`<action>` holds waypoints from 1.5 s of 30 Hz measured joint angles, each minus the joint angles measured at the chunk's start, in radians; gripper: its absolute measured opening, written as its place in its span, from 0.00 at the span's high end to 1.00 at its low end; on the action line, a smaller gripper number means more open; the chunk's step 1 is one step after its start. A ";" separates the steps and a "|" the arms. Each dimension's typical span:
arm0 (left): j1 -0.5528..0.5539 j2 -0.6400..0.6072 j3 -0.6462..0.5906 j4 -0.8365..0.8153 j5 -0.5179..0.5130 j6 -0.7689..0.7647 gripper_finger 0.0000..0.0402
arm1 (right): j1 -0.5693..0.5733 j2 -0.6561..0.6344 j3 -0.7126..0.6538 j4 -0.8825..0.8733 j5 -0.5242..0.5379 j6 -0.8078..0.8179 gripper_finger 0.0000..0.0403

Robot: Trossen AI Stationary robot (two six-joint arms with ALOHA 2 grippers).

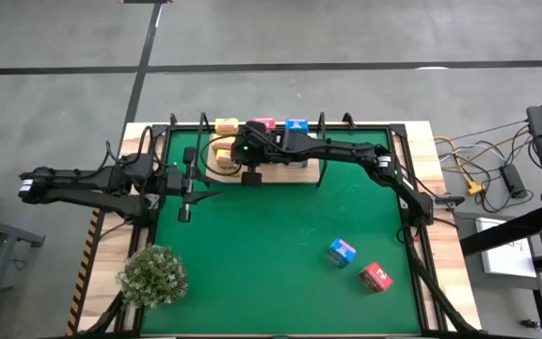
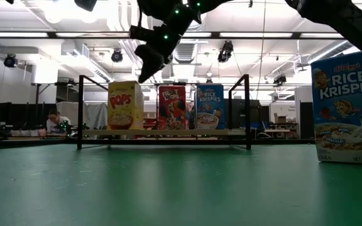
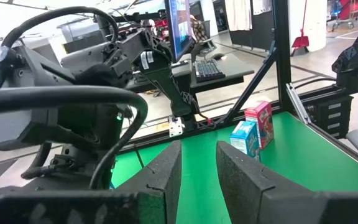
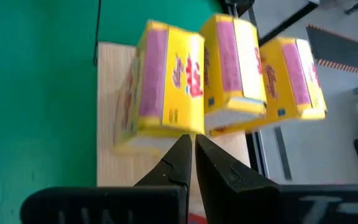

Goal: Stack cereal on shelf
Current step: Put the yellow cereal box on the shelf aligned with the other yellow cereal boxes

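Note:
The shelf (image 1: pixel 285 171), a light wooden board in a black wire frame, lies at the mat's far side. On it stand yellow cereal cartons (image 4: pixel 163 81), a pink-red one (image 2: pixel 172 107) and a blue one (image 2: pixel 210 107). My right gripper (image 4: pixel 191 142) is shut, slanting down from the right, its tips at the top edge of the nearest yellow carton (image 2: pixel 126 105). My left gripper (image 3: pixel 197 168) waits level above the mat's left side, open, with nothing between its fingers. A blue carton (image 1: pixel 341 251) and a pink-red carton (image 1: pixel 375 277) lie on the mat at the near right. My right gripper has its shut fingertips (image 4: pixel 182 146) right at the upper edge of the nearest yellow carton (image 4: pixel 166 132), coming from above at a slant. Whether they touch it cannot be told. The carton stands upright on the board.
A bushy pale green plant (image 1: pixel 153 275) stands at the mat's near left corner. The shelf's black wire frame (image 2: pixel 248 110) rises at both ends of the board. The green mat (image 1: pixel 252 254) lies bare between the shelf and the two loose cartons.

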 joint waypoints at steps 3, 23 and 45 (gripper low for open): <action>0.000 0.000 0.000 -0.001 0.000 0.000 0.79 | 0.000 -0.014 0.000 -0.031 -0.001 0.018 0.97; 0.000 0.003 0.000 -0.001 0.000 0.003 0.79 | -0.005 0.040 -0.006 0.064 -0.054 -0.002 0.97; 0.000 0.003 0.000 -0.008 0.000 0.010 0.79 | -0.002 0.025 -0.006 0.098 -0.051 -0.016 0.97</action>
